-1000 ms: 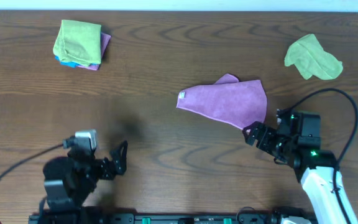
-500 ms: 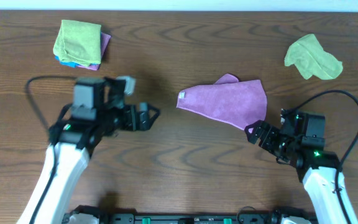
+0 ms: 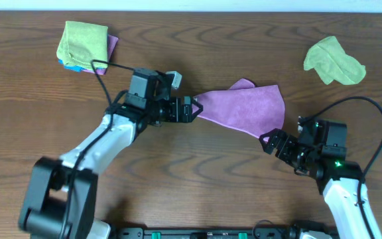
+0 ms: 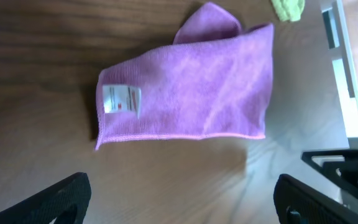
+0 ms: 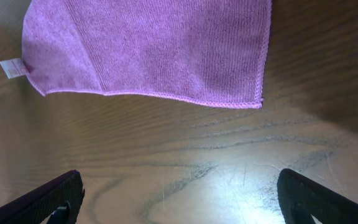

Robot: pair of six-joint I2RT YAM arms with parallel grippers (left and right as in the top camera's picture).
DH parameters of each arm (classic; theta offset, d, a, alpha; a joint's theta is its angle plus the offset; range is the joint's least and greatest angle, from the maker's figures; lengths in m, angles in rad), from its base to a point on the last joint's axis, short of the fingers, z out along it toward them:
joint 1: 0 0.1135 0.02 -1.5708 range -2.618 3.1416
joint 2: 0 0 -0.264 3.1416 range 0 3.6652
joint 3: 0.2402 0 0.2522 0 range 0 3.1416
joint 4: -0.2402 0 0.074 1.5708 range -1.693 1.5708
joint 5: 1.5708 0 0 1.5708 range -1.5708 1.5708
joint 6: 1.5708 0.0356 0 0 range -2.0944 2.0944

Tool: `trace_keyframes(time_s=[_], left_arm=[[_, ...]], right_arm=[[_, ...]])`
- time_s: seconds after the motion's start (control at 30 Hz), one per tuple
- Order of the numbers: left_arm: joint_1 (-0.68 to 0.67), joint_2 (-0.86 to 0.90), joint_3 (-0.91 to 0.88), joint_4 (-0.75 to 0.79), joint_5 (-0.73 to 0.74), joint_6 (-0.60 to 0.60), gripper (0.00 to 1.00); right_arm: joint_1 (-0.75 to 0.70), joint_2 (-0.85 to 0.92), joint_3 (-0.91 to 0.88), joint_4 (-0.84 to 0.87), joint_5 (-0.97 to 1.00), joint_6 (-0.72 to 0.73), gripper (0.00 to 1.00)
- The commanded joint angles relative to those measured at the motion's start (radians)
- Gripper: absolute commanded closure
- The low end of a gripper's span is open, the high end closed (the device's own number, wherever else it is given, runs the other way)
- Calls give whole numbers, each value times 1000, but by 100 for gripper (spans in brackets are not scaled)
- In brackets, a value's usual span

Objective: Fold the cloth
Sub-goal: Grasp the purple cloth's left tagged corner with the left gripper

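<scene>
A purple cloth (image 3: 244, 109) lies partly folded on the brown table, a white tag at its left corner and a flap sticking up at its far edge. It also shows in the left wrist view (image 4: 191, 93) and the right wrist view (image 5: 154, 50). My left gripper (image 3: 192, 110) is open and empty just left of the tagged corner; in its own view the fingers (image 4: 182, 202) straddle bare wood short of the cloth. My right gripper (image 3: 268, 141) is open and empty just below the cloth's right bottom corner (image 5: 179, 199).
A stack of folded cloths, green on top (image 3: 83, 45), sits at the far left. A crumpled green cloth (image 3: 333, 62) lies at the far right. The right arm's black cable (image 3: 370, 113) loops over the table on the right.
My left arm has swung from the front left across the table up to the cloth's tagged left corner. The right gripper and the cloth have stayed put.
</scene>
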State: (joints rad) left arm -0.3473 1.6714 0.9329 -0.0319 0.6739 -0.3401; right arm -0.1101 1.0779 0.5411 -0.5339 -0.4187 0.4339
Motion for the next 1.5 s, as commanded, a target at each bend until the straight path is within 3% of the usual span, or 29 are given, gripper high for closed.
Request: trace_keyframes(time_s=[0.0,0.2,0.5,1.47], left_arm=[[-6,63,12,48,3,-40,5],[-6,151,12,108,-71,-154,5],[-7,214,12,211,-72,-215,5],[-80,220,12,257,-188,-270,5]], right_arm=[[-10,-5,-2,-1,-19,7,1],[-10,-5,-2,-2,-43,7,1],[-10,-5,-2,-21,-46,6,1],[-10,-5,-2,-19,-45,7,1]])
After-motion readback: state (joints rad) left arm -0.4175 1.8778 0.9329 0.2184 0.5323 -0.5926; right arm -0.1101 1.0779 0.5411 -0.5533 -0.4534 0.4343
